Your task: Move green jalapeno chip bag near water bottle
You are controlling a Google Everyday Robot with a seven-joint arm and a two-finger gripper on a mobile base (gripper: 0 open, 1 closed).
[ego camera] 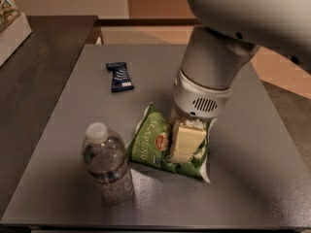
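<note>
On the grey table [262, 178], the gripper [187, 143], opening over the chip bag [148, 145] just right of the bottle [105, 161], should release gently.

tool [187, 147] opening over green jalapeno chip bag [148, 147], water bottle [104, 161] just beside

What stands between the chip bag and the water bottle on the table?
Nothing visible does. The bag lies with its left corner right next to the bottle; I cannot tell whether they touch. The blue bar lies farther back, off that path. The gripper rests on the bag's right half.
</note>
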